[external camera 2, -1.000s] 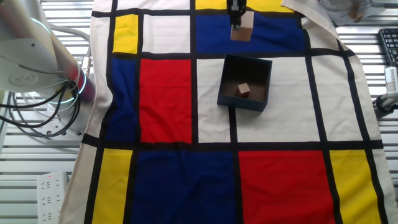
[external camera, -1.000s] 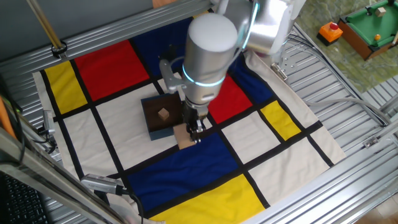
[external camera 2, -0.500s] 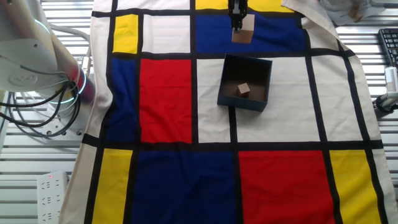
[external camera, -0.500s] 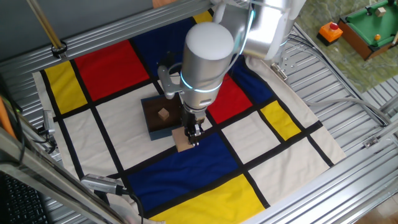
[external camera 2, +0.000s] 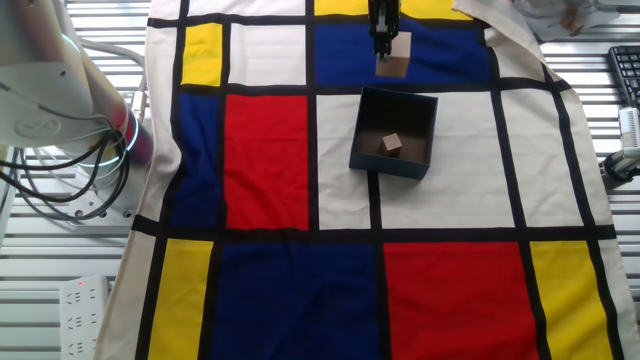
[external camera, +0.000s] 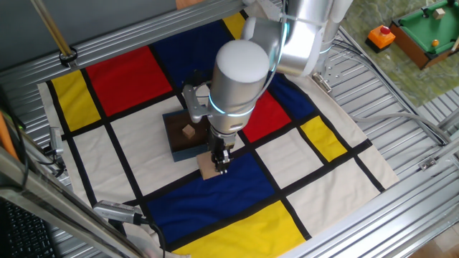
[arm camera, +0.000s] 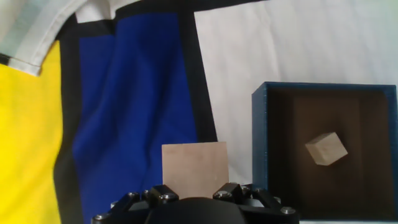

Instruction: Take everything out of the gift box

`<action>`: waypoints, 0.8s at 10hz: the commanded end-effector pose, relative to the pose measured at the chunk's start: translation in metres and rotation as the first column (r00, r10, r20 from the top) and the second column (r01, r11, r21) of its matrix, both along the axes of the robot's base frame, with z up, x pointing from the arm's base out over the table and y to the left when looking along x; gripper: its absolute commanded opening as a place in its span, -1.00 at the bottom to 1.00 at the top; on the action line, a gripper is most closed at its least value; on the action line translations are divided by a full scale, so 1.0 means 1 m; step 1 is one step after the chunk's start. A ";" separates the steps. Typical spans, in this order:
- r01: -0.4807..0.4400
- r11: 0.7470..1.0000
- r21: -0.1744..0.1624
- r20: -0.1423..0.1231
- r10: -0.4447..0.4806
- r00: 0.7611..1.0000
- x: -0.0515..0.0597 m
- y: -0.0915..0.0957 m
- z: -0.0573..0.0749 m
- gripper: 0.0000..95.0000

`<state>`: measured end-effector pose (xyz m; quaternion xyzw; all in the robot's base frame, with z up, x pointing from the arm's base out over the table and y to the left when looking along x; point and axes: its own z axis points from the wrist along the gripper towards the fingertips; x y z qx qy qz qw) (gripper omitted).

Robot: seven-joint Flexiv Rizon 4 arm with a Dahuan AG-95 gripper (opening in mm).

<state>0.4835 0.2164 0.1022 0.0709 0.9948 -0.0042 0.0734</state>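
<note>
The navy gift box [external camera: 174,147] sits on the checked cloth, with the small tan cube [external camera: 188,132] inside it. My gripper [external camera: 219,163] is shut on the larger tan cube [external camera: 207,168] and holds it low over the blue patch just outside the box's near side. In the other fixed view the cube [external camera 2: 394,62] hangs under the gripper [external camera 2: 384,45], beyond the box [external camera 2: 388,166] and small cube [external camera 2: 392,144]. In the hand view the larger cube [arm camera: 194,167] sits between my fingers [arm camera: 162,194], left of the box [arm camera: 259,143] and its small cube [arm camera: 326,148].
The coloured checked cloth [external camera: 323,140] covers the metal table. An orange object with a red button [external camera: 381,36] and a green toy table [external camera: 427,29] lie off the cloth at far right. A keyboard [external camera 2: 625,75] lies at the table's edge.
My gripper has moved down with the larger cube in it. The box and small cube have not moved.
</note>
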 end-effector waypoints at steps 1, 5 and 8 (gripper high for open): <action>0.002 1.000 -0.003 -0.006 -0.002 1.000 0.002 -0.001 -0.005 -1.00; -0.002 1.000 0.001 -0.014 0.002 1.000 0.003 -0.002 -0.010 -1.00; -0.047 0.999 -0.008 -0.012 0.047 0.999 0.003 -0.002 -0.011 -0.20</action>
